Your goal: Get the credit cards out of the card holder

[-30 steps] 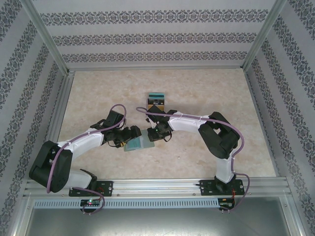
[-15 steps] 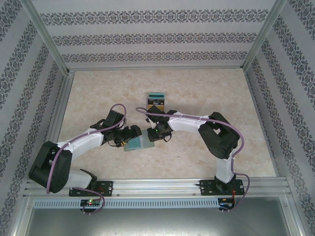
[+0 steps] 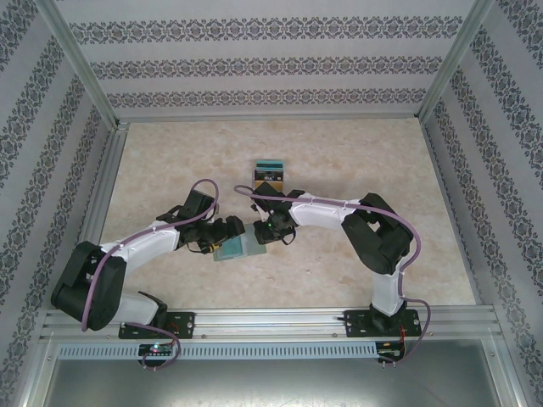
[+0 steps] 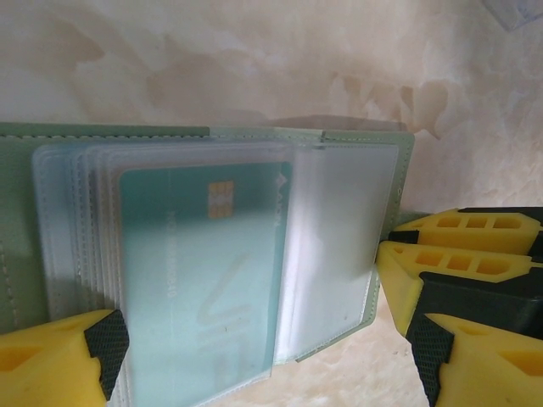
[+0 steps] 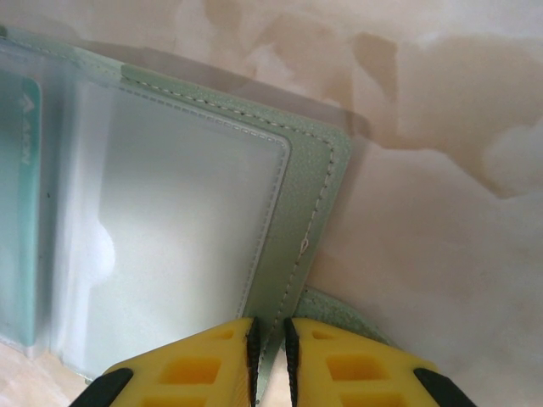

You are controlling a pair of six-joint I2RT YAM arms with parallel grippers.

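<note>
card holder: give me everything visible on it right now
The card holder is a soft, pale grey-green wallet with stitched edges, lying open and flat on the table between the two arms. Inside, clear plastic sleeves fan out. One holds a teal card with a chip, and the outermost sleeve looks empty. A small tab sticks out under one edge. The right gripper is shut on the cover's edge. The left gripper stands open astride the sleeves; whether it touches them is unclear.
</note>
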